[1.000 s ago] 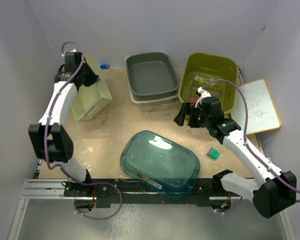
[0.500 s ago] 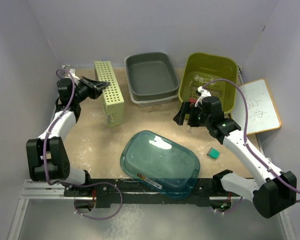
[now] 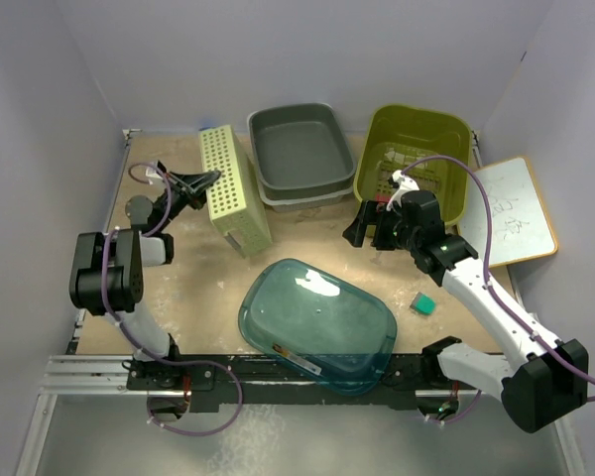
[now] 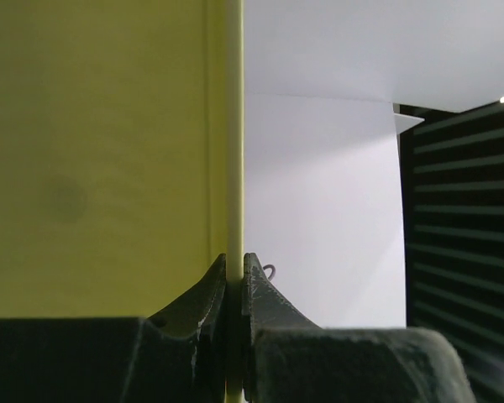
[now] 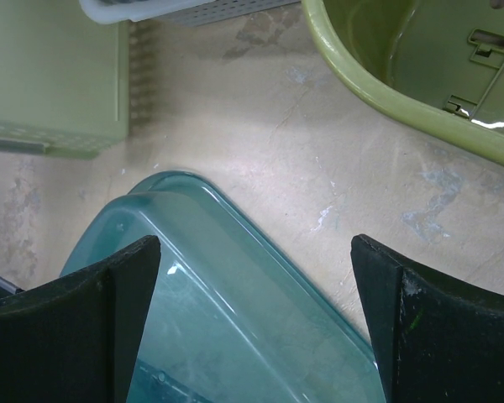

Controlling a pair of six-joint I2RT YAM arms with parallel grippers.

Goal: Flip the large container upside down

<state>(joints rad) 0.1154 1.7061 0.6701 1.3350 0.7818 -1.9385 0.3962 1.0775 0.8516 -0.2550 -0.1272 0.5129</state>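
A pale green perforated basket stands tilted on its side at the back left of the table. My left gripper is shut on its thin rim; in the left wrist view the basket wall fills the left half and the jaws pinch the rim. A large clear teal container lies near the front edge, seemingly bottom up. My right gripper is open and empty, hovering above the table beyond the teal container's far right corner.
Two stacked grey tubs stand at the back centre. An olive-green tub stands at the back right. A small teal block lies right of the teal container. A whiteboard lies off the table's right edge.
My left arm has swung the basket from the back left corner toward the middle, tipping it over onto its side. The right arm and the teal container have not moved.
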